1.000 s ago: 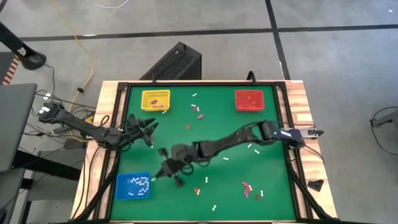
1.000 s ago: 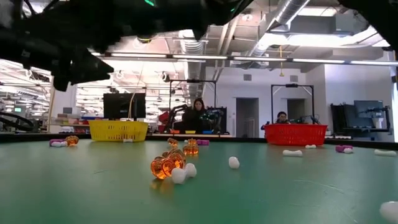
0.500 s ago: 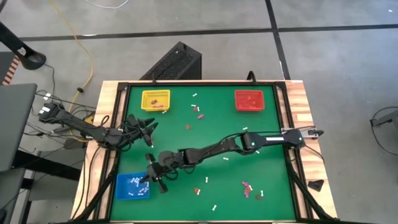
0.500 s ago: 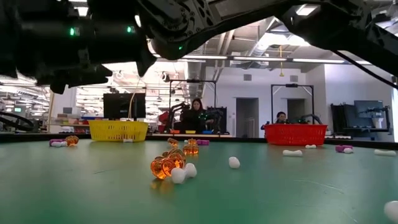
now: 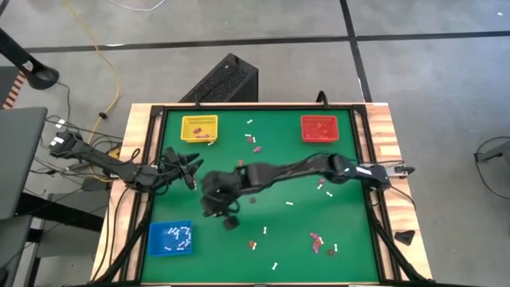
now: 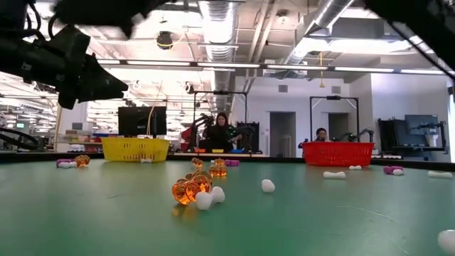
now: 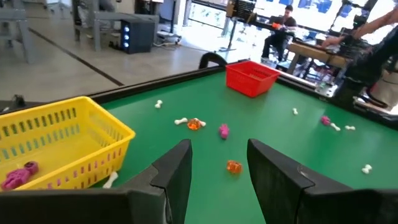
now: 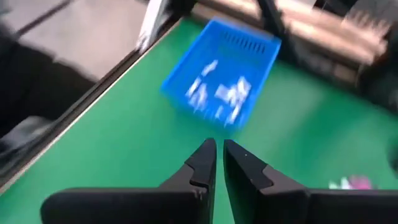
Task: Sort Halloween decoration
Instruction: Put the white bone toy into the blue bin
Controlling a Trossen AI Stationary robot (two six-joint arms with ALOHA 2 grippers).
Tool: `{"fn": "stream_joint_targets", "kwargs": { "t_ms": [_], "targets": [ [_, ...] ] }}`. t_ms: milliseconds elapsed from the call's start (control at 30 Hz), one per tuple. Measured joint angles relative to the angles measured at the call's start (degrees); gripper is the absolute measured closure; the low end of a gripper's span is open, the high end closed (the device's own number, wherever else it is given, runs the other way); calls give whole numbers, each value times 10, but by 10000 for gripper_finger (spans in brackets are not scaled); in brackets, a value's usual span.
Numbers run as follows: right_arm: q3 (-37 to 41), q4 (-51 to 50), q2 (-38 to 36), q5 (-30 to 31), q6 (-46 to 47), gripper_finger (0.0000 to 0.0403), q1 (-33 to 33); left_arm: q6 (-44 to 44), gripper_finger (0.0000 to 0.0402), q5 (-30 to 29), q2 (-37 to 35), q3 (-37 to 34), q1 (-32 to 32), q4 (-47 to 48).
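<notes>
The Halloween decoration lies scattered on the green table (image 5: pixel 351 263): white bone-like bits (image 5: pixel 289 203), purple ones (image 5: pixel 256 147) and orange ones (image 5: pixel 252 244), and from table height orange pieces (image 6: pixel 190 189) with a white one (image 6: pixel 267 185). My right gripper (image 8: pixel 217 152) hangs above the table, up and to the far side of the blue tray (image 5: pixel 170 238), its fingers a narrow gap apart and nothing between them. In the high view it is the dark mass left of centre (image 5: pixel 211 207). My left gripper (image 7: pixel 217 158) waits open and level near the left edge (image 5: pixel 187 170).
A yellow tray (image 5: pixel 199 127) stands at the far left with a purple piece inside (image 7: pixel 18 176). A red tray (image 5: pixel 319 127) stands at the far right. The blue tray (image 8: pixel 217 68) holds several white pieces. People sit at desks beyond the table (image 6: pixel 226 131).
My right gripper first went toward the near left, over the blue tray's edge. It has since risen and drawn back toward the table's middle, tipping less steeply down. The left arm has kept still.
</notes>
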State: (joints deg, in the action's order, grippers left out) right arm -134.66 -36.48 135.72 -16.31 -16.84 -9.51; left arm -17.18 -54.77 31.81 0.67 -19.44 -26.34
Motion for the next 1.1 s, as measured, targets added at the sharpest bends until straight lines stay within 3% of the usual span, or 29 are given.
{"fn": "stream_joint_targets", "kwargs": {
  "t_ms": [300, 400, 500, 633, 767, 933, 1100],
  "targets": [
    [1, -389, -157, -1, -40, 340, 11, -6, 258, 49, 0, 0, 0, -7],
    [20, -468, -199, -1, -27, 340, 10, -6, 258, 83, 0, 0, 0, -30],
    [85, -485, -254, 1, 2, 340, 7, -6, 258, 125, 0, 0, 0, -76],
    [245, -435, -383, 44, 50, 340, -2, 3, 258, 193, 4, 1, 0, -121],
    [465, -279, -534, 132, 136, 340, -16, 0, 258, 214, 45, 23, 0, -123],
    [722, -64, -710, 208, 243, 340, -34, -5, 258, 210, 171, 76, 1, -133],
    [915, 125, -815, 242, 284, 340, -53, 41, 258, 227, 329, 158, 1, -188]
  ]
}}
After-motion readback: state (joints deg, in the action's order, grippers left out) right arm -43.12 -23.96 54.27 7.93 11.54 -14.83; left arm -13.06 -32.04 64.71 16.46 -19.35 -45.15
